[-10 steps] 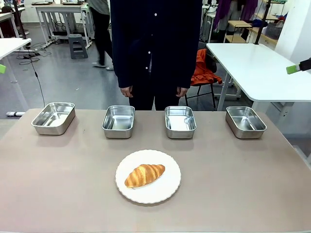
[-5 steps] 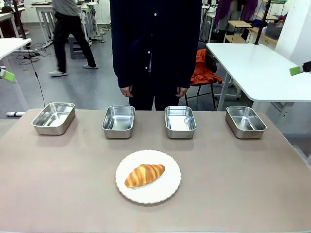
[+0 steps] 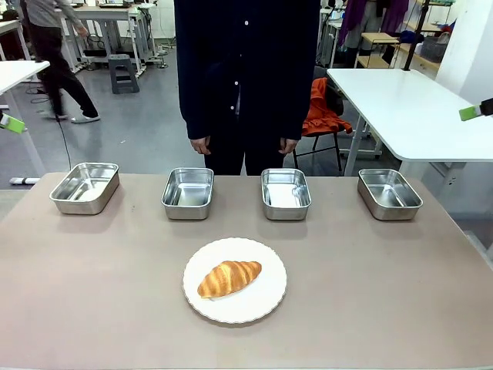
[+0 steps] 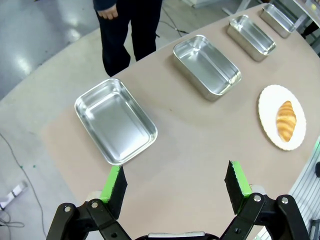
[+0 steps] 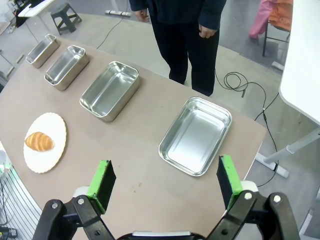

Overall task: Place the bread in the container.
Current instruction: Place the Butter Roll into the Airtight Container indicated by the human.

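Left gripper and right gripper gape empty (high above the counter); one should pinch the golden-brown ridged croissant gently crosswise.

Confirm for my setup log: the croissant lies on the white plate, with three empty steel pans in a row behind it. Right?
Not three: the front view shows four empty steel pans in the row. The croissant does lie on the white plate in front of them.
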